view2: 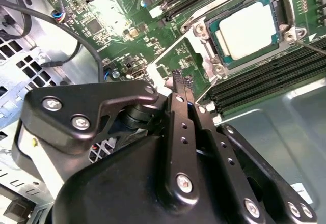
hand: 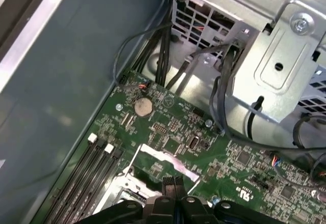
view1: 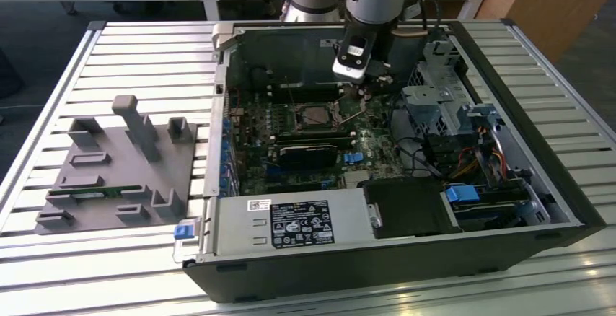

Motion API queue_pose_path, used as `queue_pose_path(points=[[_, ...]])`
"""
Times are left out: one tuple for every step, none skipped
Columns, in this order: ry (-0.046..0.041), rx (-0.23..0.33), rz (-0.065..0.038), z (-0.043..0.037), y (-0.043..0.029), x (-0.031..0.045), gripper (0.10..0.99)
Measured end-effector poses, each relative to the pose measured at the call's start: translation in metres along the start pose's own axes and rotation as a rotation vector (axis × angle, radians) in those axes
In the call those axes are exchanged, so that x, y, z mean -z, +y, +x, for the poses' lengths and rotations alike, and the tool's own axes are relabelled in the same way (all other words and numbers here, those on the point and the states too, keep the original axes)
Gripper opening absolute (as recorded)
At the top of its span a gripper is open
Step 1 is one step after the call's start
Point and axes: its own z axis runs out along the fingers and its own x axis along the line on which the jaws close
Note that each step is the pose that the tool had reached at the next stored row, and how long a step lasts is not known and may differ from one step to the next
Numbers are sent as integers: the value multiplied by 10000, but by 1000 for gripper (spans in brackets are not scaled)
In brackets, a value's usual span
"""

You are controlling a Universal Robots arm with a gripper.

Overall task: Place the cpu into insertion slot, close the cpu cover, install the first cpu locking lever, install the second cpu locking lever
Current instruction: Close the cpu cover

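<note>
Observe that the cpu lies seated in the insertion slot, near the middle of the motherboard. The cpu cover stands raised, leaving the chip exposed. The gripper, its fingers together, sits at the cover's free edge. Pressed together, the fingers probably serve as one pushing tip.

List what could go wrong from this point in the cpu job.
1. The gripper, fingers together, sits at the edge of the raised cpu cover. A slip there could scrape the small board parts beside it.
2. The cpu lies uncovered in the insertion slot. A cover coming down crooked might shift it.
3. Black cables hang close by and could snag the arm.
</note>
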Motion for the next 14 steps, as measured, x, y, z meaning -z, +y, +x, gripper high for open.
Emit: queue_pose_path(points=[[0, 0, 0, -6, 11, -3, 106], [1, 0, -1, -10, 18, -7, 106], [1, 0, -1, -12, 22, -11, 106], [0, -2, 0, -11, 23, -16, 106], [-1, -19, -1, -12, 25, -22, 106], [-8, -84, -2, -11, 27, -28, 106], [-19, -218, -5, -11, 27, -35, 106], [-35, -395, -8, -11, 26, -42, 106], [-51, -572, -11, -11, 25, -49, 106], [-66, -753, -14, -11, 25, -56, 106], [-83, -942, -18, -11, 24, -63, 106], [-97, -1101, -21, -11, 24, -68, 106], [-110, -1225, -23, -10, 24, -72, 106], [-115, -1300, -25, -10, 25, -77, 106]])
